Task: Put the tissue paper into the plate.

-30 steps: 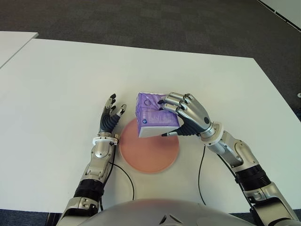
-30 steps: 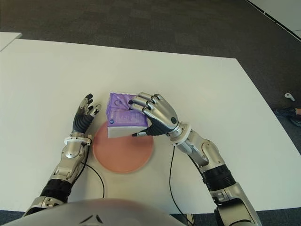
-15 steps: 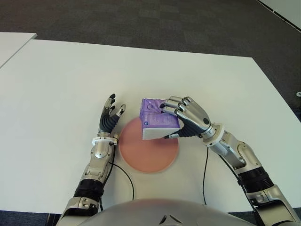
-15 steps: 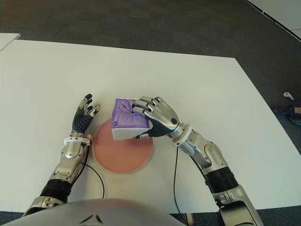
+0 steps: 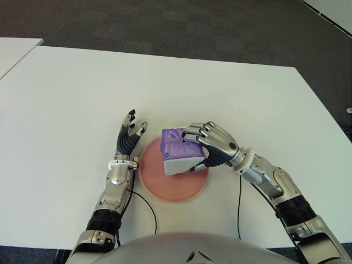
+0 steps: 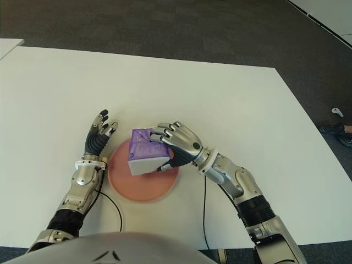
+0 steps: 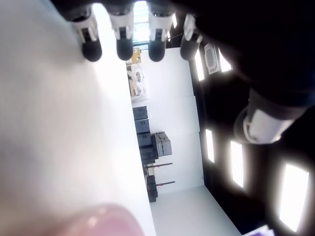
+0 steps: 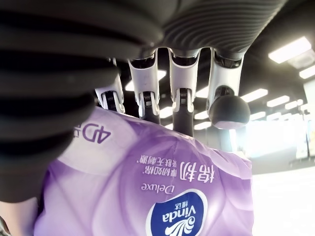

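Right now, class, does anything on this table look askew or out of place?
Only the tissue pack: it is tilted over the plate's far edge, gripped by the right hand. The left hand shows beside the plate, open.

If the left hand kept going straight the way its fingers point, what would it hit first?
Probably nothing: the left hand, open beside the plate, points up the bare table. The tissue pack in the right hand sits off to its right.
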